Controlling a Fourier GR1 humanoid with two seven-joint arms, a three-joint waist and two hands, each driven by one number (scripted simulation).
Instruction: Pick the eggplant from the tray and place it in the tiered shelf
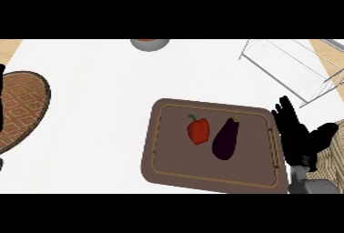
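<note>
Fingers (285, 111) of right hand (299, 139) straight and spread, holding nothing, raised over right rim of brown tray (164, 175); thumb splayed out to the right. Grey forearm (312, 185) entering from lower edge, below the fingers.

Eggplant (225, 139), dark purple, lying inside the tray just left of the fingers, apart from them, stem end pointing away from the robot. Red bell pepper (198, 131) left of the eggplant, close beside it, further from the fingers. Both resting on the tray floor.

Tiered shelf (295, 68), clear and wire-framed, beyond the fingers and slightly to their right, at far right of white tabletop (87, 136). Woven surface (332, 159) right of the thumb, at the edge of view.

Left hand (2, 100) barely showing at far left edge, well apart from the right fingers; its state impossible to tell. Round woven mat (23, 107) beside it. Grey bowl (149, 44) at far edge of tabletop, well left of and beyond the right fingers.
</note>
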